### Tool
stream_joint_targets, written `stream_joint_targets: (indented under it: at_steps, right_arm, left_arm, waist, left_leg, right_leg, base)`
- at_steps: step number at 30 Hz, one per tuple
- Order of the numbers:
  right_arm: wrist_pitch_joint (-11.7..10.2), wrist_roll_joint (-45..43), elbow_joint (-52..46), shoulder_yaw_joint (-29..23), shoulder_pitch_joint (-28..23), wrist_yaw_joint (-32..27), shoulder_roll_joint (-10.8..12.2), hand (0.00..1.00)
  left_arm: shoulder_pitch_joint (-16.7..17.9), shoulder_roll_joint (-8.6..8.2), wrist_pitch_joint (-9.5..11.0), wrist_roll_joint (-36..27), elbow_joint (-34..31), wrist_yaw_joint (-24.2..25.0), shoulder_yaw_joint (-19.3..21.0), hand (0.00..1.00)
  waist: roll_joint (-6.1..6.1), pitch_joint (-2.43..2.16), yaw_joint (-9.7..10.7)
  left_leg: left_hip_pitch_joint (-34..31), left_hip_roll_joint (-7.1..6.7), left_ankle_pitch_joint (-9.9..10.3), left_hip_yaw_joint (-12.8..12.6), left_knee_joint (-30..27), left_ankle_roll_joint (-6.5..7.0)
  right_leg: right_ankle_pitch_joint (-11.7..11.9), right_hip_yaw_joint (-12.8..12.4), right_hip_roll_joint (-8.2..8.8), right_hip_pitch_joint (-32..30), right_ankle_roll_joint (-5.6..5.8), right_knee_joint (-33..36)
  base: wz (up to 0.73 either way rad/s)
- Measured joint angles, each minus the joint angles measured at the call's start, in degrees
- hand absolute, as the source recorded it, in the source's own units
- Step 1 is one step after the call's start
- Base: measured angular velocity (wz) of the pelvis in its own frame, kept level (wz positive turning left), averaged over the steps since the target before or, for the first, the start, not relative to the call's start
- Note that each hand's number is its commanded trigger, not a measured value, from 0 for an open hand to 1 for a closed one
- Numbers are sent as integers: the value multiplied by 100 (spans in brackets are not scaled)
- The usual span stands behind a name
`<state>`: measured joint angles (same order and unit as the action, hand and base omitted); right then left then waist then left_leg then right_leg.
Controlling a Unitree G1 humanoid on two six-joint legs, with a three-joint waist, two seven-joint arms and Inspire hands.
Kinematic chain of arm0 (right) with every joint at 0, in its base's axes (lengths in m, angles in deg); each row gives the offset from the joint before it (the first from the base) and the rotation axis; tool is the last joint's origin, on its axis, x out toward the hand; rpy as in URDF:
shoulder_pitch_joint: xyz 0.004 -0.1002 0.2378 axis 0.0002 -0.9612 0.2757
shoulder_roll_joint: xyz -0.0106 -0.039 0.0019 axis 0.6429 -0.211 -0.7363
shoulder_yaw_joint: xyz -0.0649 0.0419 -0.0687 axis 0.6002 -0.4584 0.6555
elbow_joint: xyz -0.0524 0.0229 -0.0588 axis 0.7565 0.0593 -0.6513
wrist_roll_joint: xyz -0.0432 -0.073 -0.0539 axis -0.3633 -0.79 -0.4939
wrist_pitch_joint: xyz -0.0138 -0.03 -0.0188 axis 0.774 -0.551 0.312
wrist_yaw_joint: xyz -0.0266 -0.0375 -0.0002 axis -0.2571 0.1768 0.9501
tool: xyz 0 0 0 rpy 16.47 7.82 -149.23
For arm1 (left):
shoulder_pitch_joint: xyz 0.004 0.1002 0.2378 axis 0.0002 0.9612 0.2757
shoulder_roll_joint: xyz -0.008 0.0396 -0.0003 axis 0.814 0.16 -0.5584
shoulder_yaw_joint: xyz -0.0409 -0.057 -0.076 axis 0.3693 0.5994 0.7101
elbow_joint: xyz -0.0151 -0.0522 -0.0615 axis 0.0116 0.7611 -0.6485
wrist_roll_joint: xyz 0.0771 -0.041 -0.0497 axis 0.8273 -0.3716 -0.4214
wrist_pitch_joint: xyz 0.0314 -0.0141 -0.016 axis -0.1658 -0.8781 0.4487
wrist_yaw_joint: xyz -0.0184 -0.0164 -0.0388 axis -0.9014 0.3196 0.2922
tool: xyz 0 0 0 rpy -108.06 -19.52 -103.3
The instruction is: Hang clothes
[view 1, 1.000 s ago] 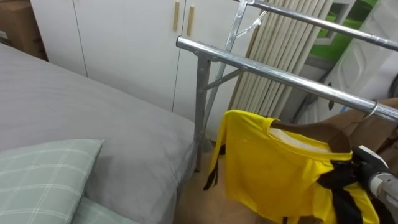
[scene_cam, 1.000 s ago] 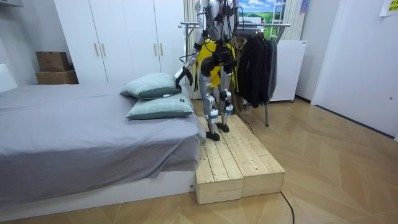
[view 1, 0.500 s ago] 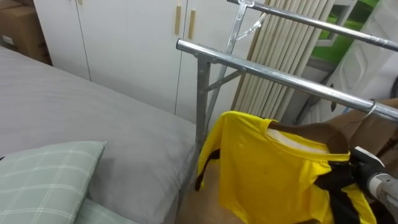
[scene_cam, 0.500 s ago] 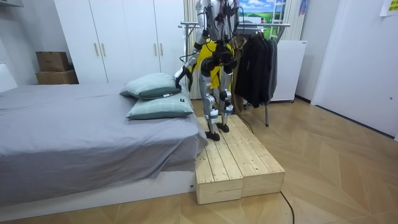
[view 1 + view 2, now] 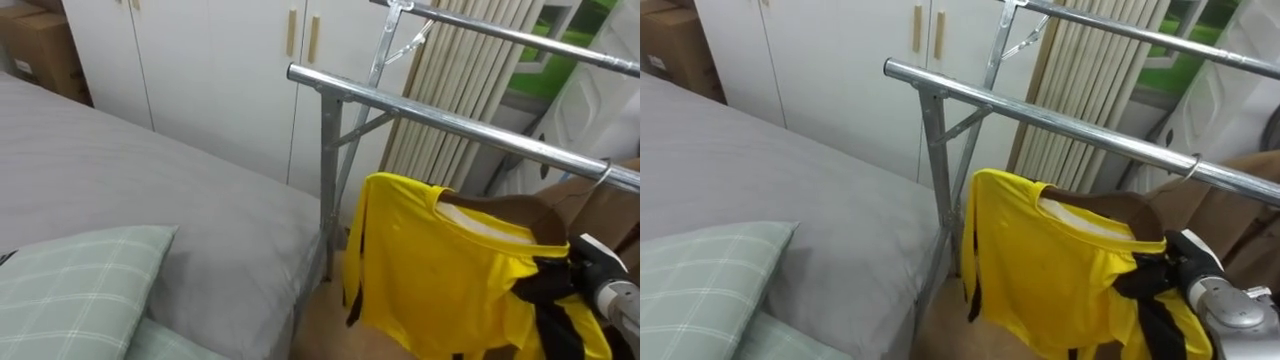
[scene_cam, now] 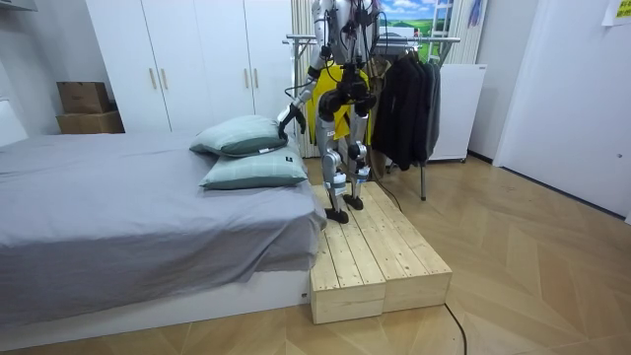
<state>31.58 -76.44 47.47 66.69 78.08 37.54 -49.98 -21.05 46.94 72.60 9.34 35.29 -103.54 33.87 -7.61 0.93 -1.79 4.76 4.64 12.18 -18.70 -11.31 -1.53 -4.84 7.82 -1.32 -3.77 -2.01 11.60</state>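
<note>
Room view has the robot standing on a long pale wooden plank platform at the foot-side corner of a broad low bed with a grey cover, with a white wardrobe wall with slim wooden handles behind; the platform probably raises it enough to reach the bar, and it faces a silver metal clothes rail on which dark jackets already hang further along. Two pale green checked pillows lie on the bed just beside its left side, clear of the work. The task's thing, a bright yellow long-sleeved shirt with black trim, hangs below the rail near its braced end post, spread over a brown wooden hanger so that the collar sits open and the body drops freely. The right hand is at the shirt's far shoulder, in among bunched black cloth, likely steadying that end while the garment settles; whether it is closed on the cloth or merely against it I cannot tell. The left hand hangs out low toward the pillows, idle, its state too small to judge. The thin metal hanger hook meets the rail and seems looped over it, so the hanging looks nearly finished
</note>
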Motion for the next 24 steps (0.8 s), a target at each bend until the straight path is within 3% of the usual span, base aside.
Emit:
stream_joint_targets:
  at_steps: [1,24]
  right_arm:
    - [0,41,-1,0,0,-18,0,0]
    - [79,-9,-2,12,-13,-247,12,0]
  left_arm:
    - [-8,0,0,4,0,0,2,0]
    - [-17,0,-1,10,-54,14,14,0]
  waist:
    - [-1,1,-10]
    - [3,13,-16]
  left_leg:
    - [-8,-1,0,0,3,0]
    - [-12,0,0,-16,20,0]
  right_leg:
    - [0,-19,-5,-11,0,-1]
    - [0,-120,-37,-49,0,6]
  base:
    - [-3]
    - [0]
